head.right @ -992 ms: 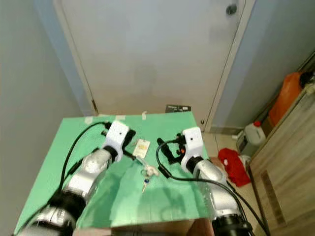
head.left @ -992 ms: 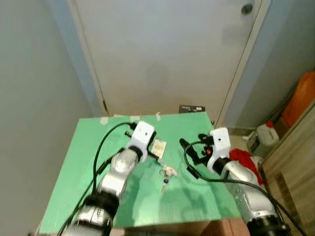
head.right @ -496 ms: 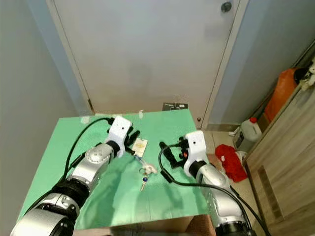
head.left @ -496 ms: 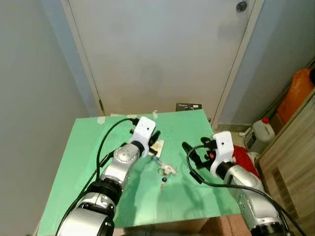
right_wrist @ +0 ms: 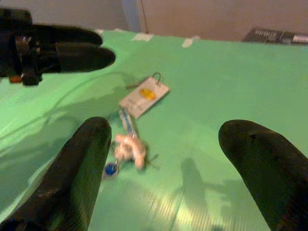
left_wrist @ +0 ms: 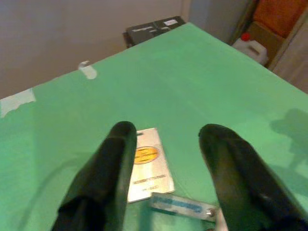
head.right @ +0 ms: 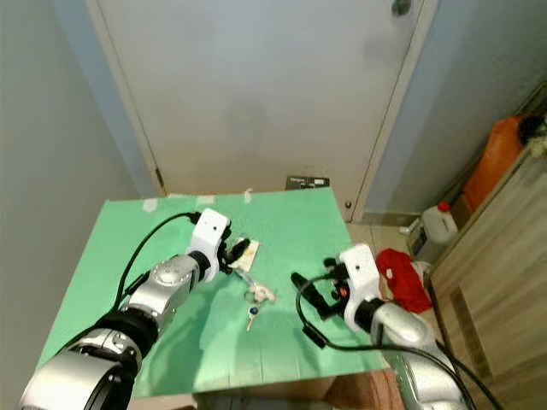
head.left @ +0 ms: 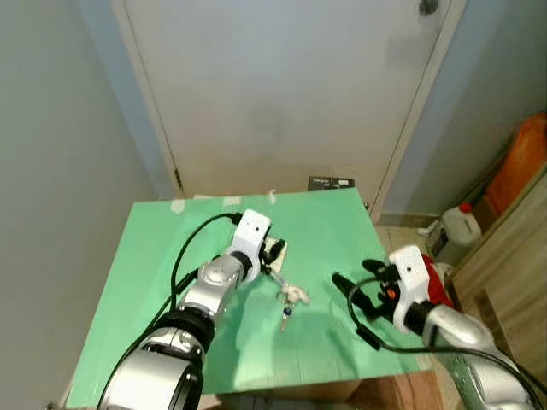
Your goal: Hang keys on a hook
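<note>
Lying on the green table [head.left: 154, 248], the keys [head.left: 289, 301] run lengthwise toward the robot, just beside the left pincer [head.left: 272, 252], open and empty; the right pincer [head.left: 357, 295], likewise spread empty, sits farther off.

The head views are evenly and softly lit, with no hard glare; the pale door [head.left: 282, 85] looks flat and slightly washed, with faint darker smudges. The green worktop [head.left: 325, 231] carries soft, diffuse shadows under both arms. Straight lines of the door frame lean outward toward the picture edges, a wide-angle bend. Detail is a little soft overall, and the near arm at the bottom edge is out of focus. In the wrist views the black fingers [left_wrist: 106, 187] of each end effector are large and blurred, the keys [right_wrist: 126, 148] are smeared, and soft shadows lie across the worktop.
</note>
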`<state>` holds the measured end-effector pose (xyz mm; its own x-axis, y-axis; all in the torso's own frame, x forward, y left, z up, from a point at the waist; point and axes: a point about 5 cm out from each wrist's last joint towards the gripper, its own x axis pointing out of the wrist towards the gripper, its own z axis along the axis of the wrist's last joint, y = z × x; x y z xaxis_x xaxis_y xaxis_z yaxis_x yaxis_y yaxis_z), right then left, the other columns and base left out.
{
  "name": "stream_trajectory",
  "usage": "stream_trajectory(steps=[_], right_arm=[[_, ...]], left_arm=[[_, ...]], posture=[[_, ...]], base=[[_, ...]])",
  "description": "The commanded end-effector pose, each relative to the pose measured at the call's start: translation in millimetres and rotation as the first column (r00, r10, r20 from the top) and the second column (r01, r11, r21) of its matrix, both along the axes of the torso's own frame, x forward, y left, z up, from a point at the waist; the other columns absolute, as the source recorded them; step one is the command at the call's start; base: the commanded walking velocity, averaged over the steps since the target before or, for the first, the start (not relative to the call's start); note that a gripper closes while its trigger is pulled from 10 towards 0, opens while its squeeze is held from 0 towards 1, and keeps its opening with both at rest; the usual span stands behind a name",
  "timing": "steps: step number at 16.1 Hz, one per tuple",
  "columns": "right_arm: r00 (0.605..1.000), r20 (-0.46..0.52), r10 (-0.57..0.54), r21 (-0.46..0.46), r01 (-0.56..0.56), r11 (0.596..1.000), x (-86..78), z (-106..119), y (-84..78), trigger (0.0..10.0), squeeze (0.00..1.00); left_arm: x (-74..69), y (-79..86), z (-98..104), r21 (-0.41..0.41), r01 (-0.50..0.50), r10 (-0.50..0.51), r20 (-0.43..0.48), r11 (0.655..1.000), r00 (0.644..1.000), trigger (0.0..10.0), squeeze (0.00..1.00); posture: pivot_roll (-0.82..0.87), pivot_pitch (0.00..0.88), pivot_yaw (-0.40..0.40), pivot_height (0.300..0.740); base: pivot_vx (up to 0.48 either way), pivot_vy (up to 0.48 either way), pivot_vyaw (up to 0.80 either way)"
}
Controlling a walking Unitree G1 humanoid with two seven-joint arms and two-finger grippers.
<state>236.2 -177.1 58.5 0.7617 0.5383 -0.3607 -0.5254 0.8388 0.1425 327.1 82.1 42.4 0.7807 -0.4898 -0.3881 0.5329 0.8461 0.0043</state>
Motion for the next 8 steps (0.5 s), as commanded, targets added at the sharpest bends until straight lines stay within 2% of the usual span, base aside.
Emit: stream_trajectory(steps=[1,5,7,8], right_arm=[[1.0,0.003,0.017,0.0,-0.017,1.0,-2.0,4,1.3,10.0,0.0],[1.0,-0.014,0.019,0.011,-0.019,1.0,-16.3,9,1.9,10.0,0.0],[1.0,-0.027,0.014,0.008,-0.013,1.0,-27.0,13,-3.9,10.0,0.0],[0.999,-0.051,0.003,-0.004,-0.003,1.0,-38.0,12,-10.1,10.0,0.0]], left_arm=[[-1.8,-7.8,0,-0.022,0.043,-0.043,-0.01,0.999,0.999,10.0,1.0],[-8.9,-21.0,-7,-0.015,0.092,-0.092,-0.044,0.996,0.995,10.0,1.0],[-10.8,-23.5,-10,-0.004,0.112,-0.112,-0.06,0.994,0.992,10.0,1.0],[-12.6,-21.0,-14,0.009,0.091,-0.09,-0.086,0.996,0.992,10.0,0.0]], posture=[[-0.14,0.012,0.031,0.74],[-0.18,0.056,0.033,0.74],[-0.21,0.083,0.032,0.74],[-0.23,0.105,0.03,0.74]], base=[[0.0,0.0,0.0],[0.0,0.0,0.0],[0.0,0.0,0.0],[0.0,0.0,0.0]])
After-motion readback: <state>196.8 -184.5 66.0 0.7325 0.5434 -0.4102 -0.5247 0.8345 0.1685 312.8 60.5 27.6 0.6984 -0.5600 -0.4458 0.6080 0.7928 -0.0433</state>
